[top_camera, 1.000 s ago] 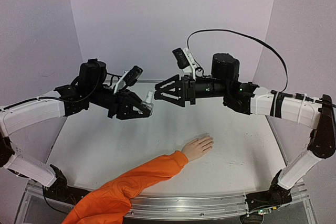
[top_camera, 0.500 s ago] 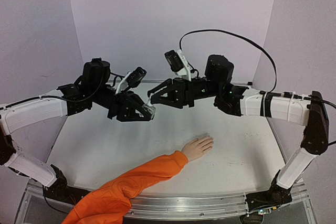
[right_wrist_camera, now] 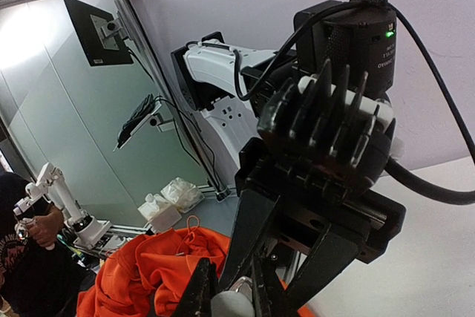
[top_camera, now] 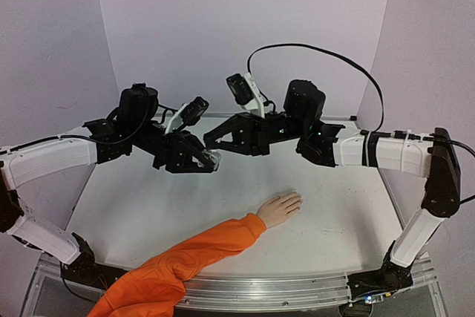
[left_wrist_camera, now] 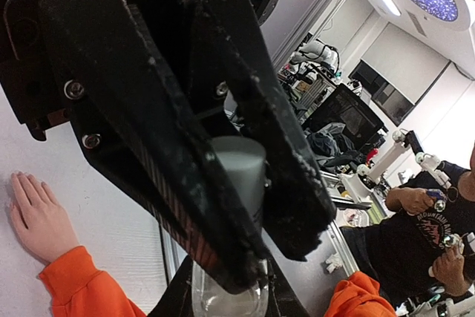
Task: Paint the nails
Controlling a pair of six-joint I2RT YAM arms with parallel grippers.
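Writing: none legible. Print on motor housing [right_wrist_camera: 369,31] of L arm, by the green LED, is too small to read. Logo on a bystander's black T-shirt [left_wrist_camera: 434,237] is blurred.
L tool [top_camera: 206,159]: closed on small bottle [left_wrist_camera: 237,180], one finger on each side. Pale cylinder sits betw. the fingers, clear part shows past the tips.
R tool [top_camera: 210,139]: tips just above L tool, nearly meeting it. In the wrist view the fingers flank the bottle's pale end closely. Can't tell if they actually clamp it, as that end is cut off by the frame edge.
Nails [top_camera: 297,198]: on mannequin hand [top_camera: 280,208], flat on bench [top_camera: 141,198], below and to the right of both tools, well apart. Nails are skin-coloured and not separable from the fingertips at this res.
Orange sleeve [top_camera: 194,252]: runs from the wrist to the near bench edge, lower end cut off.
Hidden: bottle barely visible from above, masked by L tool.
Vs 0.5 s ago: R arm has shifted further twd L tool. Hand and sleeve unmoved. L tool holds the same spot.
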